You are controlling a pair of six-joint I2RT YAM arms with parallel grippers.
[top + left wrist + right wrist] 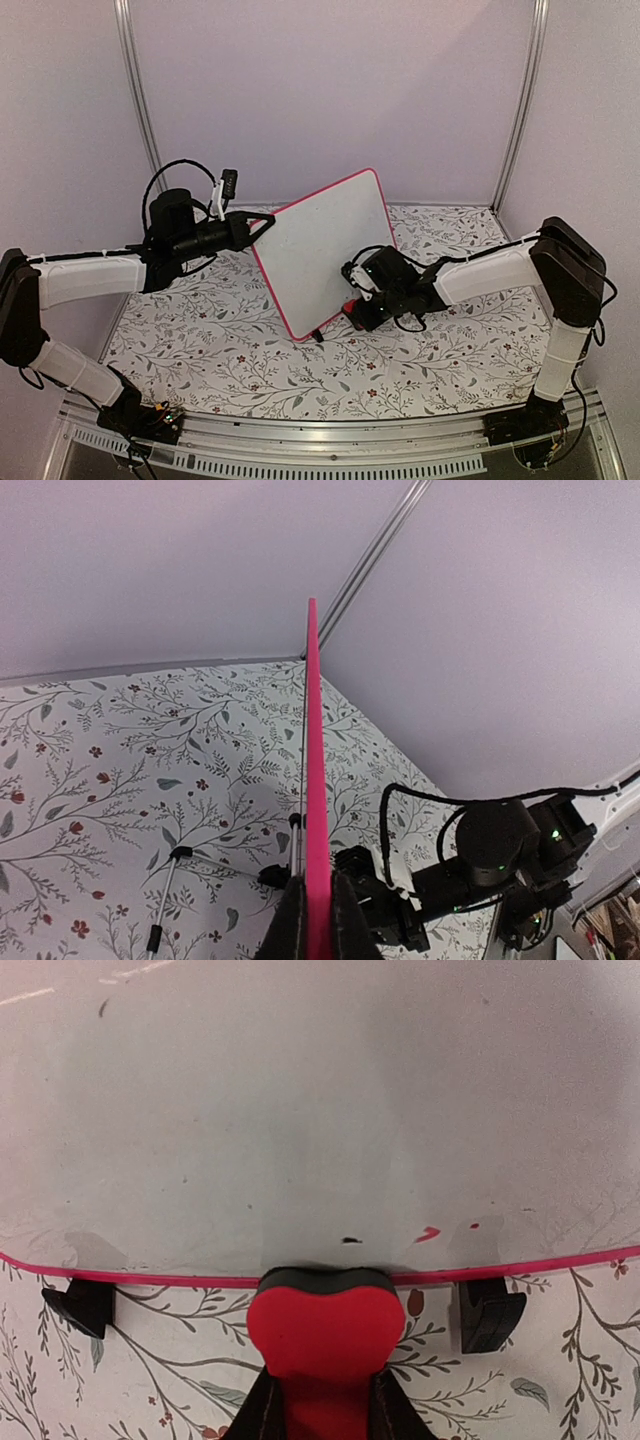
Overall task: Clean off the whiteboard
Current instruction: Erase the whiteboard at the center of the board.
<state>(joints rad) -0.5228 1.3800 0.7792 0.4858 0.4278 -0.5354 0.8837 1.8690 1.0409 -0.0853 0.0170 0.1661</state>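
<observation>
Desk covered by a white cloth printed with grey twigs and small red flowers.
A pink-framed white rectangular whiteboard stands tilted on it; 1 black foot seems to touch the cloth.

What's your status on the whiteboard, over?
Left gripper shut on edge of pink-framed rectangular whiteboard. Right gripper shut on red eraser block at its lower edge. Few specks showing. Nothing blocking.

Pink-framed whiteboard, upright, nearly clean.
</observation>
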